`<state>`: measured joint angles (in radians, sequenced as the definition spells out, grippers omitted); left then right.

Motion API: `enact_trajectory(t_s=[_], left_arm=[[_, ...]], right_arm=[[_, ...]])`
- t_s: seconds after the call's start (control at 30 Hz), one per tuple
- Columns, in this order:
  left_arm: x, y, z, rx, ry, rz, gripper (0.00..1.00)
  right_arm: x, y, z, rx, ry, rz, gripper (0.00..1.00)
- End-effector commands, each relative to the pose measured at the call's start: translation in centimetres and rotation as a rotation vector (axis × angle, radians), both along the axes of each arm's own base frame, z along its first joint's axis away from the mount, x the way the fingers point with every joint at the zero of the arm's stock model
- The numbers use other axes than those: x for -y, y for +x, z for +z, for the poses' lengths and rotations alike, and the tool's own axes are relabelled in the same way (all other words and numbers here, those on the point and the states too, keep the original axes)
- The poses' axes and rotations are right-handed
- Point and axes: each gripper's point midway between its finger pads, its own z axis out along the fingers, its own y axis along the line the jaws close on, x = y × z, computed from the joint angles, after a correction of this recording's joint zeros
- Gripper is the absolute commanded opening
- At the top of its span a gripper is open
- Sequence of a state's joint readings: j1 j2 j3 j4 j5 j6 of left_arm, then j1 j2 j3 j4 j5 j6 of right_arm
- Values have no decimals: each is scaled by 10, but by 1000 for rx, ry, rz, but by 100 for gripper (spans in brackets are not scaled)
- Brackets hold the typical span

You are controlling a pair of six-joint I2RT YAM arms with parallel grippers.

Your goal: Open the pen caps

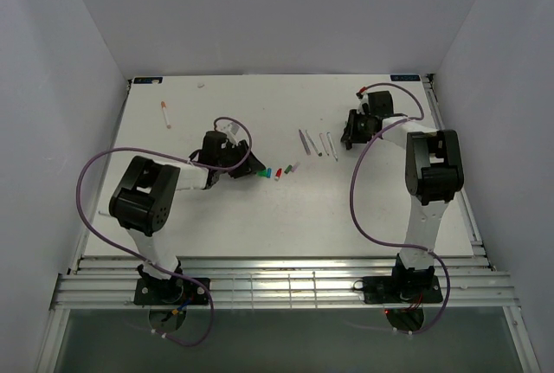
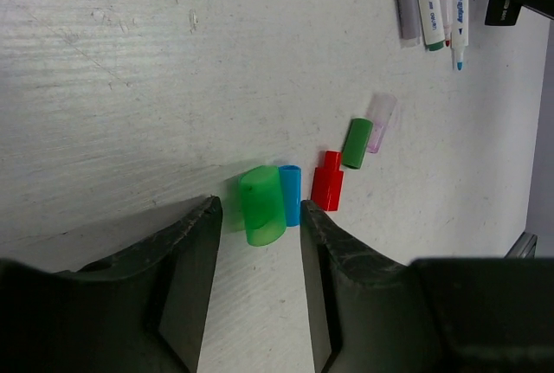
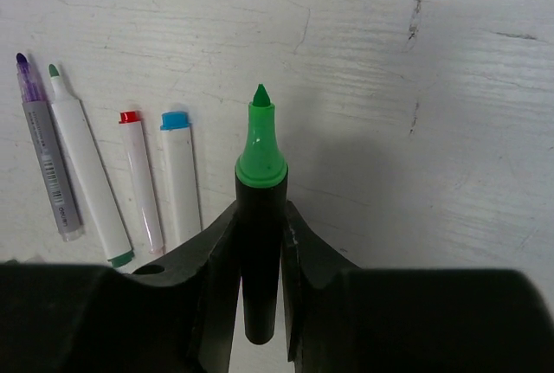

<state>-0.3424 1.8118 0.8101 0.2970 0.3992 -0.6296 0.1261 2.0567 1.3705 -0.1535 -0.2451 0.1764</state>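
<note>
My left gripper point(image 2: 260, 210) is open and low over the table. A translucent green pen cap point(image 2: 261, 204) lies loose at the mouth of its jaws, touching neither finger. Beside it lie a blue cap point(image 2: 290, 195), a red cap point(image 2: 327, 181), a dark green cap point(image 2: 355, 143) and a clear cap point(image 2: 380, 122). My right gripper point(image 3: 260, 213) is shut on the stubby black marker point(image 3: 260, 252), whose green tip is bare. Several uncapped pens point(image 3: 86, 174) lie in a row left of it. In the top view the caps point(image 1: 277, 172) lie between my left gripper point(image 1: 251, 165) and my right gripper point(image 1: 349, 135).
One pen with an orange end point(image 1: 165, 114) lies alone at the far left of the white table point(image 1: 286, 217). A small white bit point(image 1: 200, 85) lies near the back edge. Purple cables loop beside both arms.
</note>
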Motion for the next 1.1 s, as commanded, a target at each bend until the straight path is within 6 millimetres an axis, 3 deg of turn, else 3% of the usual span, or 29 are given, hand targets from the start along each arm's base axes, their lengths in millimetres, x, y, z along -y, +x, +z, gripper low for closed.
enact_trajectory(t_s=[0.0,0.13,0.27,0.37,0.47,0.5,0.57,0.6,0.63,0.7,0.73,0.77,0.8,0.83,0.87,0.9,0.97,1.0,1.07], left_arm=[[-8,-2,4,16,16,31,54],[-11,-1,13,46,24,44,58],[-18,11,37,100,35,68,63],[-38,35,63,140,77,125,65],[-77,66,84,158,137,225,80],[-104,74,82,130,181,287,84],[-132,97,97,155,233,363,84],[-161,105,97,148,293,442,85],[-174,117,109,183,324,468,85],[-202,130,104,177,376,528,85],[-217,141,112,203,415,570,84],[-226,147,100,184,449,590,83],[-256,158,98,176,493,666,83],[-260,164,109,200,497,687,81],[-269,169,107,197,514,715,79],[-274,176,94,175,533,735,77],[-284,193,101,202,559,781,74],[-288,197,85,169,586,784,73],[-300,206,87,177,638,830,73]], right_arm=[[-15,10,8,43,44,44,29],[-20,8,5,37,54,59,38],[-23,8,7,42,62,66,46],[-25,8,14,52,65,72,50],[-26,8,27,81,75,65,52],[-25,7,32,85,76,58,52],[-24,5,45,89,78,32,54],[-24,4,52,98,79,23,54],[-25,0,64,119,86,20,54],[-30,-6,75,137,88,18,55],[-32,-11,84,154,90,21,55],[-37,-15,89,161,95,31,55],[-52,-24,98,176,109,65,55],[-51,-26,101,184,107,66,55],[-59,-31,104,187,102,85,55],[-61,-34,106,196,88,95,55],[-61,-36,112,217,77,100,55],[-61,-36,115,225,79,102,55],[-61,-38,120,238,82,107,55]])
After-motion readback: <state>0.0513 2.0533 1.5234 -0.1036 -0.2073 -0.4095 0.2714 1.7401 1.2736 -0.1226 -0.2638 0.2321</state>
